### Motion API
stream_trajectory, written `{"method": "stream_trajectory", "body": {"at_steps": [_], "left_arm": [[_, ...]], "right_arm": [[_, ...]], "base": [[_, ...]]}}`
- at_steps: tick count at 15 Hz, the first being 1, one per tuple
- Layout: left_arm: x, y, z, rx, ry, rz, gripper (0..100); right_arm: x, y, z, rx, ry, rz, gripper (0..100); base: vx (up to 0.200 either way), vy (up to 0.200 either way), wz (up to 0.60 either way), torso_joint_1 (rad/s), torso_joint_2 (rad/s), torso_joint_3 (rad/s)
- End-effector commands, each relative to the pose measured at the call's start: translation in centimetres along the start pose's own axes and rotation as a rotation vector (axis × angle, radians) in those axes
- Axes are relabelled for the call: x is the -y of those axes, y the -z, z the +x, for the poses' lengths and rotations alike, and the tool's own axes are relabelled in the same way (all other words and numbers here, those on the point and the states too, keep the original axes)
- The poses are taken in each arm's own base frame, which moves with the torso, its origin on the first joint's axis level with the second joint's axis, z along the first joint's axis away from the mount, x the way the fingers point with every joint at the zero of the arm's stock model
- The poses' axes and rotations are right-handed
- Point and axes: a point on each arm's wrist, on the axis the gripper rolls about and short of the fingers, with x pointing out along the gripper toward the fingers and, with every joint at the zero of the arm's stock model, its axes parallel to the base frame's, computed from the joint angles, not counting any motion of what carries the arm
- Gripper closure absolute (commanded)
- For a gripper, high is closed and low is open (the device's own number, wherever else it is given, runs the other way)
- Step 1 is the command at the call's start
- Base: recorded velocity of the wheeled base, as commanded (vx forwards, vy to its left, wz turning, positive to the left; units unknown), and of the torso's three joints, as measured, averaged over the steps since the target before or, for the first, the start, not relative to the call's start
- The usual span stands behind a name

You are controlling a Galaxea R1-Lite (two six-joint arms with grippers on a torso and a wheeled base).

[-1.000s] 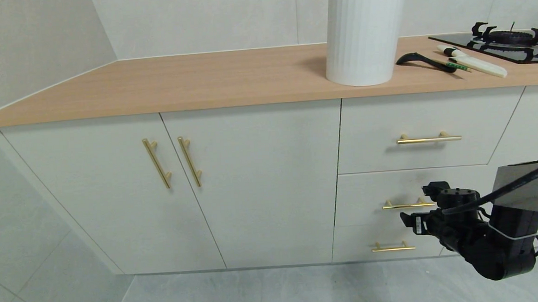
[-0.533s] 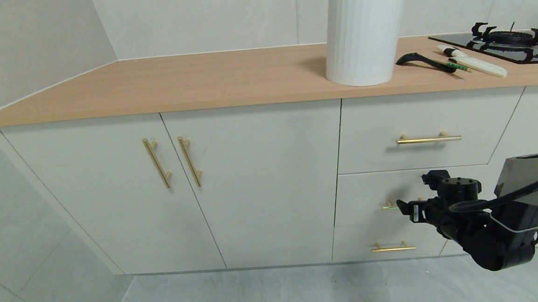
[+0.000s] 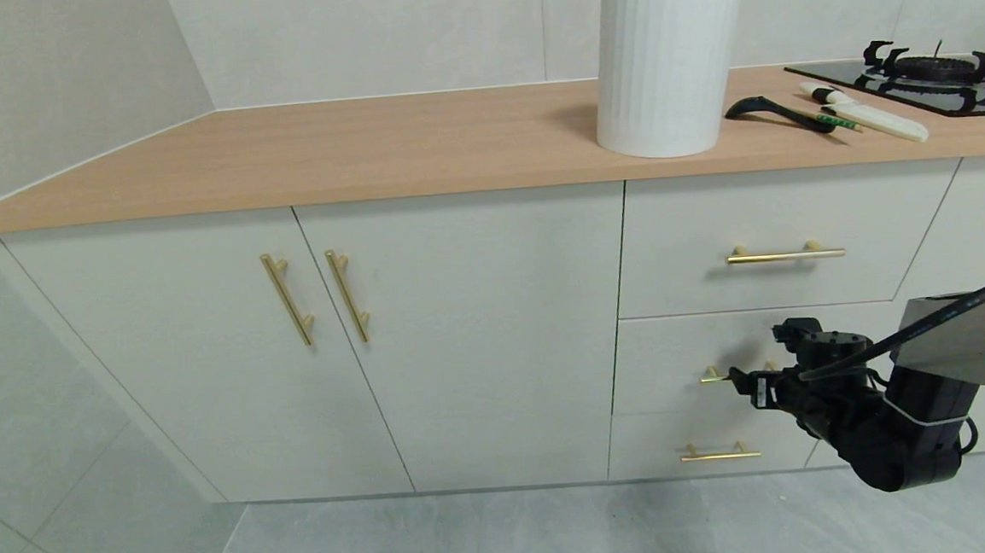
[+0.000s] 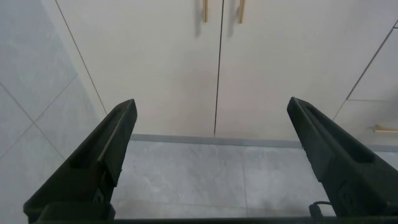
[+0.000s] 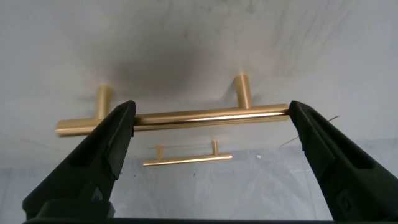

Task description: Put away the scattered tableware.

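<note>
Over the last second the right arm has risen and edged in toward the drawer stack, so the right gripper now covers the right part of the middle drawer handle, which showed whole before. Its fingers stand spread wide, nothing between them, and in the right wrist view the brass bar runs straight across the gap; whether they touch it I cannot tell. The bottom drawer handle sits just below, the top drawer handle well above. The left gripper is also spread and empty, hanging over the floor before the double cabinet doors. Up on the wooden countertop the scattered tableware lies right of a tall white ribbed container: a black utensil, chopsticks and a white utensil, near the hob.
</note>
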Motion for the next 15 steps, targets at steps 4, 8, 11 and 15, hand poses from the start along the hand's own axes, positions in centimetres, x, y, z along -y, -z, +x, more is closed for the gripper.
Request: {"method": "stream_trajectory", "body": {"at_steps": [4,8,11,15], "left_arm": [[0.0,0.0,0.0,-0.001,0.0,0.0,0],[0.0,0.0,0.0,-0.001,0.001,0.0,0],[0.0,0.0,0.0,-0.001,0.0,0.0,0],[0.0,0.0,0.0,-0.001,0.001,0.0,0]], "right_arm": [[0.1,1.5,0.1,-0.065,0.001,-0.014,0],[0.1,1.6,-0.1,-0.091,0.001,-0.019,0],[0.1,1.7,-0.1,-0.094,0.001,-0.02,0],[0.2,1.5,-1.2,-0.122,-0.004,-0.027,0]], "base": [[0.0,0.0,0.0,0.0,0.0,0.0],[0.0,0.0,0.0,0.0,0.0,0.0],[0.0,0.0,0.0,0.0,0.0,0.0],[0.0,0.0,0.0,0.0,0.0,0.0]]}}
